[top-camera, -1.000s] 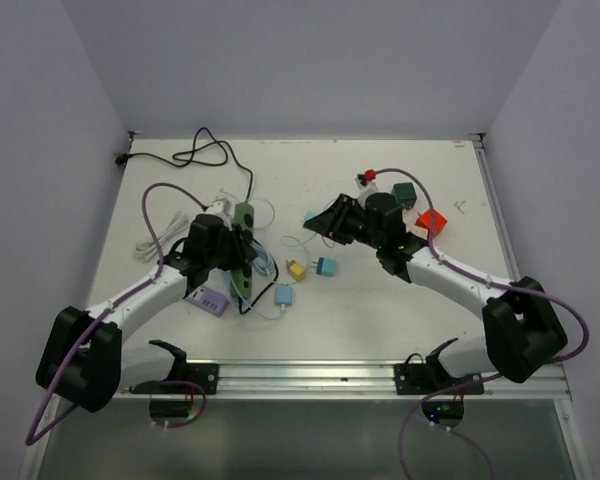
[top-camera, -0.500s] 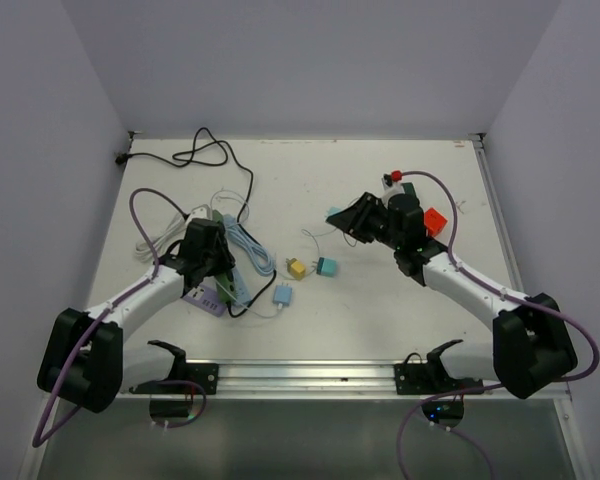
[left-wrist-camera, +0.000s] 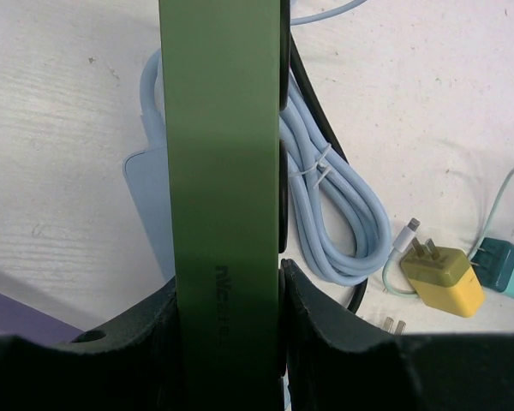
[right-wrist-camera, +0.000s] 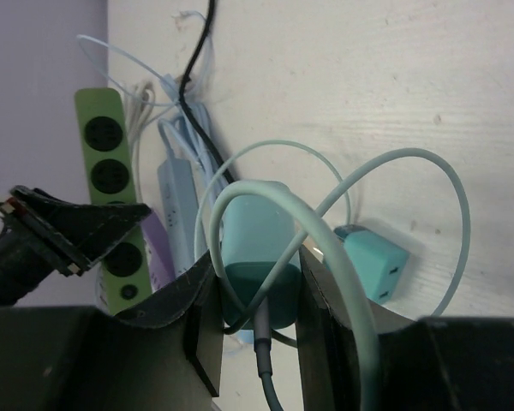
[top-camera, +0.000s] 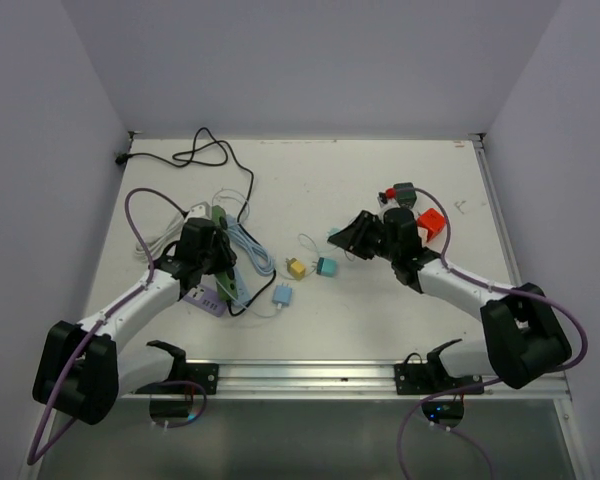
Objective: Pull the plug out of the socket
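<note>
Left claw (left-wrist-camera: 227, 295) clamped across the green power strip (left-wrist-camera: 223, 128); right claw (right-wrist-camera: 257, 287) pinched tight on the teal plug (right-wrist-camera: 255, 235), which is well apart from the strip.
You've got the strip by its narrow width, one finger on each long side. It looks like stiff, smooth plastic, light but long, so it will likely swing if you grip nearer an end; stay on the flat sides. The plug looks small, hard and slick, and its pale cable (right-wrist-camera: 368, 223) is soft and looped, so hold the body, never the cable. The strip sits near the table's left edge over a light blue coiled cord (left-wrist-camera: 343, 205), and the plug is right of the table's middle. A yellow charger (left-wrist-camera: 443, 278) and a purple strip (top-camera: 208, 298) lie nearby. The white table (top-camera: 380, 175) is matte and wood-grained, with pale lilac walls close on three sides.
</note>
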